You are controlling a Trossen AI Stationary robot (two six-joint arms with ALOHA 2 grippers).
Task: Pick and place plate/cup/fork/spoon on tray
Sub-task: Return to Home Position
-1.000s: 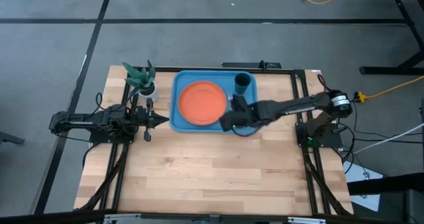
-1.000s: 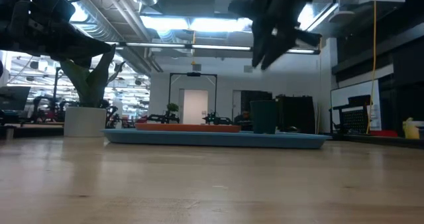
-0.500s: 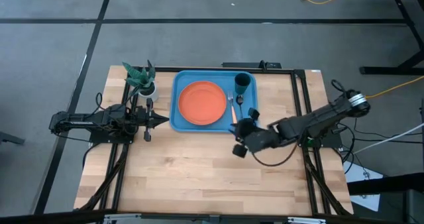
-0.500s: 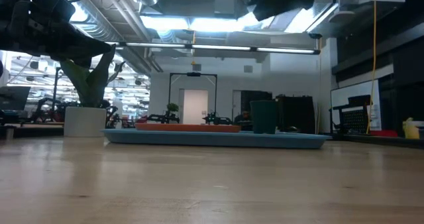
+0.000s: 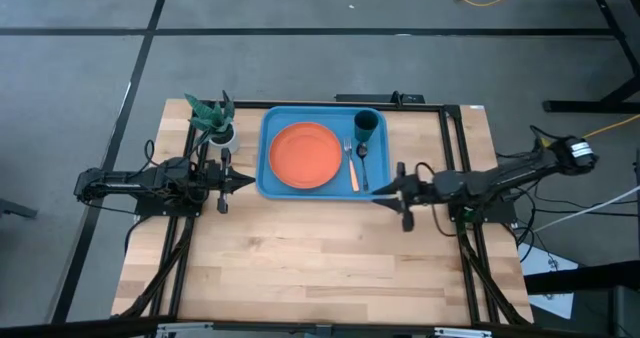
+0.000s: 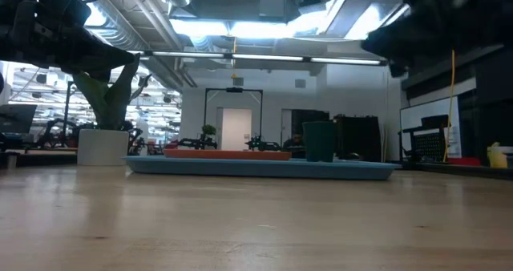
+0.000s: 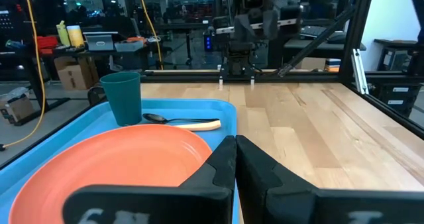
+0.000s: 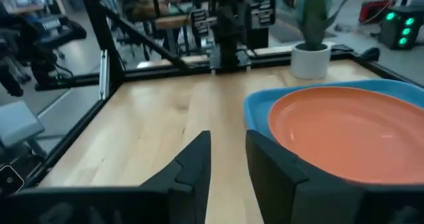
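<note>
The light-blue tray [image 5: 270,183] lies at the table's far middle. On it rest the orange plate [image 5: 305,156], the teal cup [image 5: 366,126] standing upright at the far right corner, the fork [image 5: 352,170] with its tan handle, and the dark spoon [image 5: 363,163] beside it. They also show in the left wrist view: plate [image 7: 112,164], cup [image 7: 124,98], spoon [image 7: 165,118]. My right gripper [image 5: 385,190] is empty, just off the tray's right near corner, its fingers a little apart [image 8: 228,141]. My left gripper [image 5: 240,181] is shut and empty at the tray's left.
A small white pot with a green plant [image 5: 218,126] stands at the far left, beside the tray. Black frame rails run along the table's left and right sides. Bare wood spreads over the near half of the table [image 5: 320,268].
My right gripper has left the tray's right side. It went first toward the table's near edge, then drew back toward the right edge, and it rose a little. The fork and spoon, which the arm covered before, now show on the tray.
</note>
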